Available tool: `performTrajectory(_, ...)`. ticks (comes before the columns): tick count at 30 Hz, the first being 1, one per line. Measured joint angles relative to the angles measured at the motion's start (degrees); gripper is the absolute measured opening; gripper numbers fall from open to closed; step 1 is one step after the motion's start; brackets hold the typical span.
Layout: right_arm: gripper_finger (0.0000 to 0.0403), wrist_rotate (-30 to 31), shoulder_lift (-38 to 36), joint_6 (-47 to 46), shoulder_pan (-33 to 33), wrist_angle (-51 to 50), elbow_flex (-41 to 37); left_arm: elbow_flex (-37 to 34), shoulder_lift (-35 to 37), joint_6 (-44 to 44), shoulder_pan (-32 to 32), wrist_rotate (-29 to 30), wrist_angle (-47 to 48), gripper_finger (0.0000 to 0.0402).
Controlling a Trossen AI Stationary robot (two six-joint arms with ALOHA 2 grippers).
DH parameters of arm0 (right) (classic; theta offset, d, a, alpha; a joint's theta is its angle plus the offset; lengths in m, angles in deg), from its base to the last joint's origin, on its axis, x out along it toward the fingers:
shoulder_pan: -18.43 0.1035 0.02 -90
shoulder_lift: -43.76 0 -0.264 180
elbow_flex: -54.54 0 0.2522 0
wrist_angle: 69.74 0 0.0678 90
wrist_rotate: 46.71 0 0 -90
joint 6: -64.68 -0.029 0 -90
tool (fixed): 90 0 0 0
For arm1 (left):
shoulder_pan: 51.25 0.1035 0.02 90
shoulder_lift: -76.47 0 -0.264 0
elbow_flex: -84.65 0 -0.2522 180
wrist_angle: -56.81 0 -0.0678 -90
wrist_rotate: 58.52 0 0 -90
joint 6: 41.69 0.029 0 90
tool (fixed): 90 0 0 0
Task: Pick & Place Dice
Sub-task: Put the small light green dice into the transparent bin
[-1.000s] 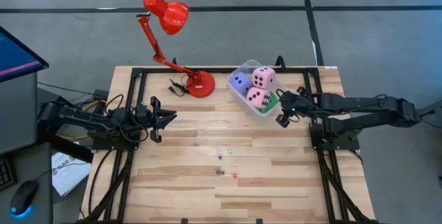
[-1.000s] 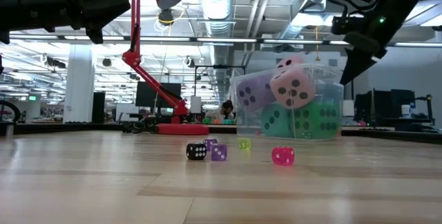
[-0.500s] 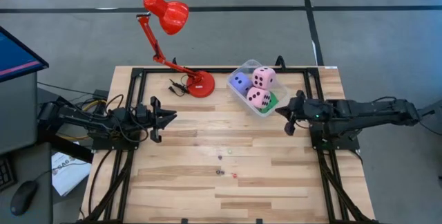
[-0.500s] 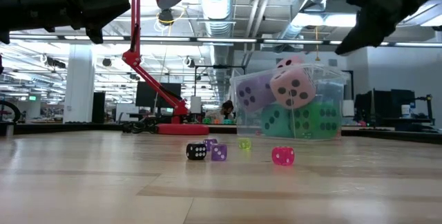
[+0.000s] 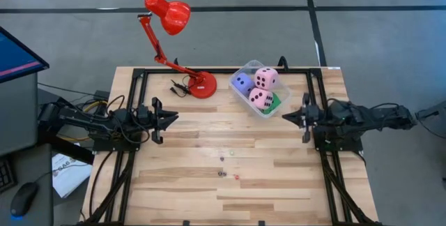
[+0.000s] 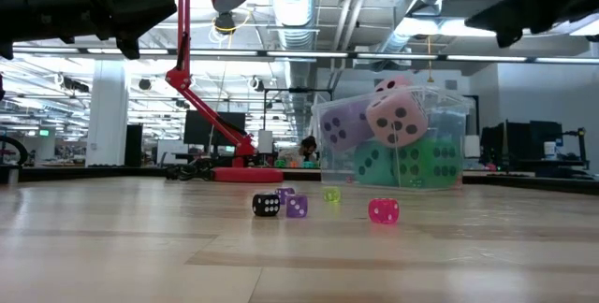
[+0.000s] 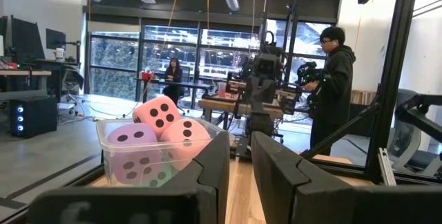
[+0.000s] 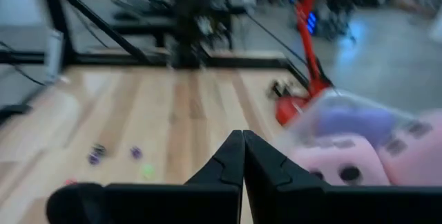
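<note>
Pale plank table (image 5: 181, 177) with a black frame, a red desk lamp (image 5: 171, 17) at its far edge, and an open-plan workshop beyond, where a person in dark clothing (image 7: 335, 86) stands. The clear plastic tub (image 5: 245, 69) near the lamp holds the large soft dice: two pink dice (image 5: 265, 78), a purple-blue die (image 5: 241, 82) and a green die (image 5: 276, 102), matte cubes with rounded corners and dark pips. Five tiny hard dice (image 6: 281, 204) (black, two purple, yellow-green, magenta) lie loose at mid-table. The right gripper (image 5: 304, 117) sits beside the tub, fingers pressed together and empty; the left gripper (image 5: 166, 118) waits opposite, fingers slightly parted. For a tiny die, you would do well to spread the fingers first, descend vertically, and close across flat faces, since such hard cubes probably skid.
</note>
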Motion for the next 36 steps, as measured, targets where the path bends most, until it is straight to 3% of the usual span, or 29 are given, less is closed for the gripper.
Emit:
performTrajectory(7,0.0,-3.39,-5.85,1.11,0.03,5.27,-6.14,0.02,-0.01,-0.99,0.02,0.0,-0.01,0.0053)
performTrajectory(15,0.0,-3.18,-7.11,0.49,-0.5,6.82,-8.62,0.0,-2.6,-4.62,0.0,-1.99,-1.15,0.0053)
performTrajectory(20,0.0,-3.09,-7.13,3.83,-0.71,6.62,-8.62,0.02,-9.87,-7.79,0.0,-2.6,-5.48,0.0053)
performTrajectory(31,0.0,-0.42,-7.11,4.36,-0.73,4.72,-8.64,0.13,-31.1,-8.55,0.0,-2.62,-26.56,0.0053)
performTrajectory(36,0.0,-0.2,-7.11,3.65,-0.73,2.96,-8.64,3.37,-37.59,-7.34,0.0,-2.61,-29.54,0.0053)
